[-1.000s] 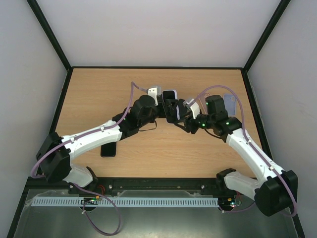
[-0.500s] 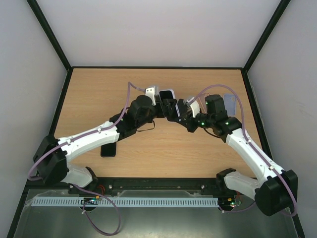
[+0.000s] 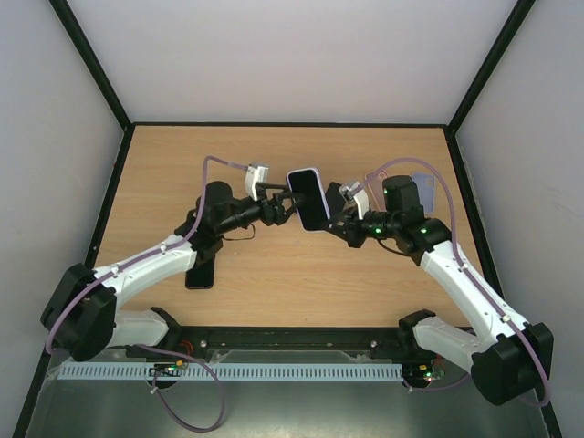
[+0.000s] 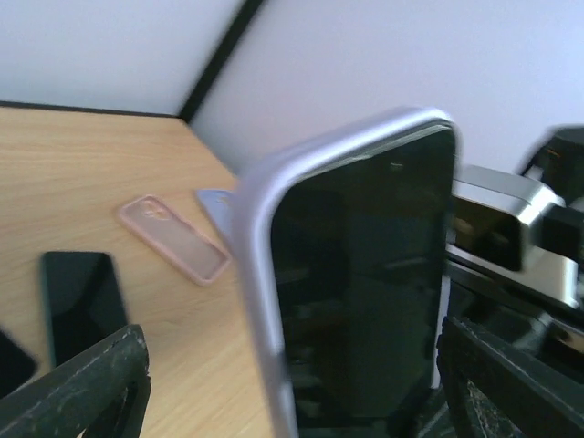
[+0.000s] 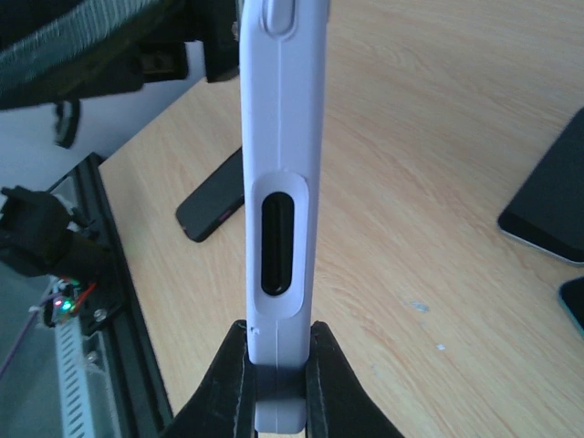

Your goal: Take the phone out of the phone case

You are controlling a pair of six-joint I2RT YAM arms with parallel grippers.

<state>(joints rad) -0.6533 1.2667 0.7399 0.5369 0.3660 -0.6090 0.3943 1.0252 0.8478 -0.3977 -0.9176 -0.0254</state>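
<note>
Phone [image 4: 365,274] in its lilac phone case [image 5: 278,109], held up above the middle of the bench [image 3: 173,173].
The right pincer [image 5: 276,365] is clenched on the case's thin edge, carrying it upright and clear of the wood. The phone sits fully inside the case, its screen facing the left pincer [image 3: 283,203], whose jaws stand released, wide apart on either side of it.

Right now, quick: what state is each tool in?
Left tool: open, straddling the phone case, not gripping it.
Right tool: shut on the phone case, pinching its edge.
</note>
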